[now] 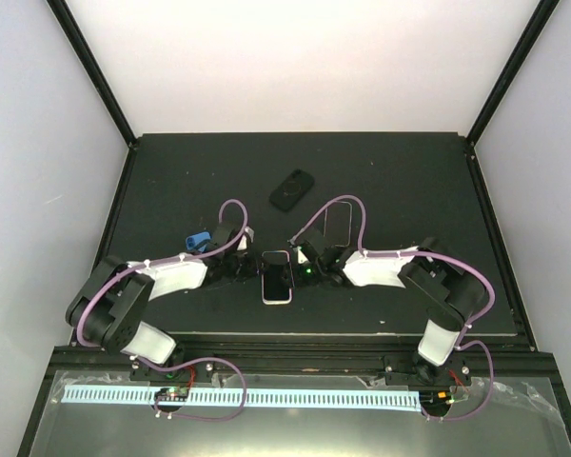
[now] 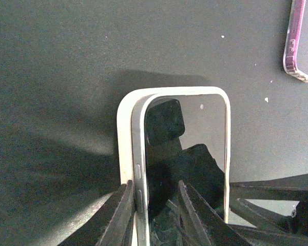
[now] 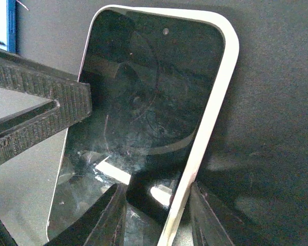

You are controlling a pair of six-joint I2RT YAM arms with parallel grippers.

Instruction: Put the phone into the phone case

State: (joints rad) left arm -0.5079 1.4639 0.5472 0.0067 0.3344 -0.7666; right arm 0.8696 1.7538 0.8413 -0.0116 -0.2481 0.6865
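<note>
Left hand (image 1: 250, 271): lower centre of the overhead view, low over the bench. Its fingers (image 2: 118, 220) stand half closed astride the phone's long edge. Whether they truly pinch it I cannot tell.
Right hand (image 1: 307, 271): just across the phone, with fingers (image 3: 113, 215) part spread, one over the screen and one outside the case rim. The grip is likewise unclear.
Phone (image 1: 276, 278): screen up between the two hands, in the middle of the overhead frame.
Phone case (image 2: 124, 138): white, under the phone. At the left of the left wrist frame the phone's edge seems to sit proud of the wall — not fully seated, I judge.
Step in hand: pressing the raised edge home.
Doing it well: steady the far rim, push straight down near a corner, then work along the edge. Sideways force could pop the opposite side out.
Bench (image 1: 409, 190): dark and matte.
Farther back: a blue item (image 1: 198, 240), a clear purple-rimmed case (image 2: 297, 46) and a dark case (image 1: 291, 190) — none touching the phone.
</note>
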